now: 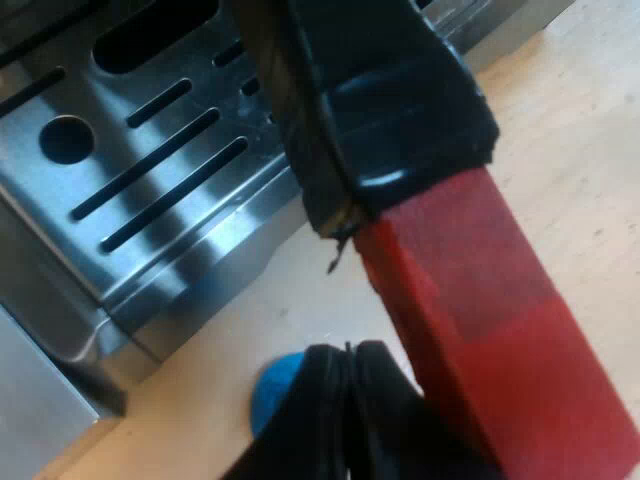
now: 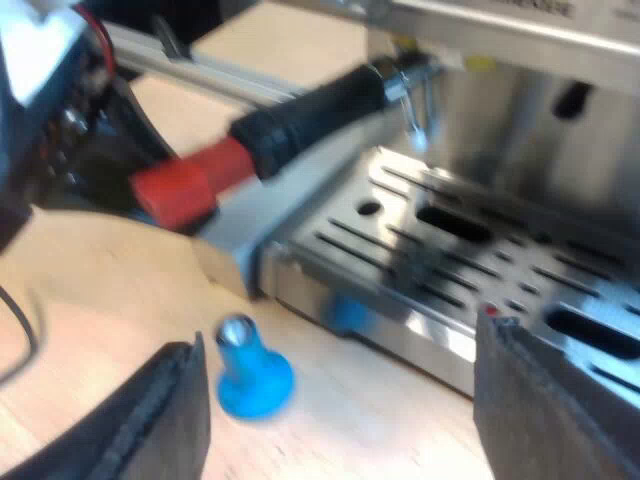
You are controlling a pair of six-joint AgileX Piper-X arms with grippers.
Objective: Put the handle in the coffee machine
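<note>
The left gripper (image 1: 420,400) is closed on nothing, beside the red end (image 1: 500,350) of the handle (image 2: 300,120). The other end meets the front of the espresso machine (image 2: 520,110), above the drip tray (image 1: 150,170). The right gripper (image 2: 340,340) hangs with its 2 fingers wide apart near the blue tamper (image 2: 250,370), clear of the handle.

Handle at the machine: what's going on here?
The handle sits at the front of the espresso machine, metal end up under the brew head, red end out by the left claw. Whether it's locked in, I can't tell. The right claw hangs open over the table, near the blue tamper standing beside the drip tray.
</note>
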